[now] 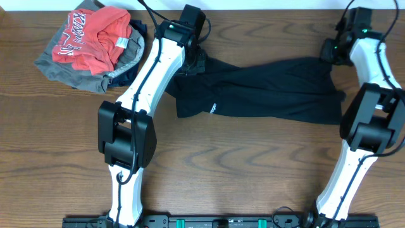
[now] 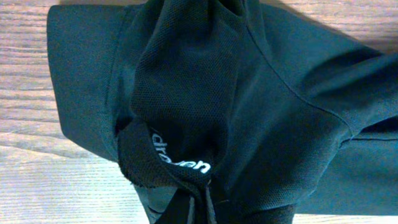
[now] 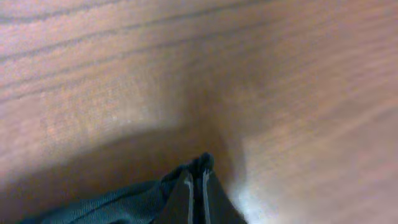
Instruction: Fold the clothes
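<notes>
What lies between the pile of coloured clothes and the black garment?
The left arm's white link crosses that stretch above bare wooden table, seen in the overhead view; nothing else shows between the pile and the black garment.

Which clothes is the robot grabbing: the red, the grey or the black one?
The long black garment, stretched out: the left end effector and right end effector both pinch it. The red shirt and grey garment lie bunched in a pile, untouched.
</notes>
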{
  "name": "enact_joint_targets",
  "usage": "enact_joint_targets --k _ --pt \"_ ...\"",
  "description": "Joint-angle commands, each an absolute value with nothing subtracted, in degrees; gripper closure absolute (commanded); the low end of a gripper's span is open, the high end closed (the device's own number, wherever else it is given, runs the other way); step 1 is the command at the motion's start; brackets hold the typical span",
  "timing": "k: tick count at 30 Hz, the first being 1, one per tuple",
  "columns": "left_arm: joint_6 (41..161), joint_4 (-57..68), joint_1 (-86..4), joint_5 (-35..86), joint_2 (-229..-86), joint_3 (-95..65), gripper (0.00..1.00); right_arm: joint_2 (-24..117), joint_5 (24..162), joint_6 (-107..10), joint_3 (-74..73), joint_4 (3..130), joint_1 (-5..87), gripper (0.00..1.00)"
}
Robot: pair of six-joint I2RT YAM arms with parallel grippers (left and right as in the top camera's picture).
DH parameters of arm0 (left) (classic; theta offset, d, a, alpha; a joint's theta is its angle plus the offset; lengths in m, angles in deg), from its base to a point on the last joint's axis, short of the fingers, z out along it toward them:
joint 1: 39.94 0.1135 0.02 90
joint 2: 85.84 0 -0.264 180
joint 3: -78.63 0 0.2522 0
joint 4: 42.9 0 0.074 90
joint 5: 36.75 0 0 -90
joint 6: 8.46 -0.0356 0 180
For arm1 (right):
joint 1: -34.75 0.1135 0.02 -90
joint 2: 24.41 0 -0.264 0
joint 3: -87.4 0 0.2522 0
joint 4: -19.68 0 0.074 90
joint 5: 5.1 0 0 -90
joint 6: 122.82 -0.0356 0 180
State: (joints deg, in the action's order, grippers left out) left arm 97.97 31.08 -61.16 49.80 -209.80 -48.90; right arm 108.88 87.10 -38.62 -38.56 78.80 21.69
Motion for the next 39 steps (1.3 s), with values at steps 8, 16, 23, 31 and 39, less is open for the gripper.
enact_joint_targets --k 8,16,23,31,39 --pt "96.6 32.2 -61.2 50.5 -208.6 -49.7 0.94 98.7 89.8 -35.2 -43.7 94.0 20.4 0.99" --pt "95.4 36.2 -61.2 50.5 -208.6 -49.7 0.94 95.9 89.8 -34.8 -43.6 109.1 19.9 0.99" --pt "93.5 39.0 -61.2 50.5 -208.6 -49.7 0.94 95.9 89.3 -34.4 -39.0 113.0 18.0 0.99" --pt "92.9 38.9 -61.2 51.2 -208.7 -49.7 0.94 95.9 89.4 -32.3 -31.6 111.0 15.7 0.98" --pt "92.9 39.6 -61.2 51.1 -208.7 -49.7 0.47 95.9 89.4 -32.0 -26.9 107.7 15.1 0.60"
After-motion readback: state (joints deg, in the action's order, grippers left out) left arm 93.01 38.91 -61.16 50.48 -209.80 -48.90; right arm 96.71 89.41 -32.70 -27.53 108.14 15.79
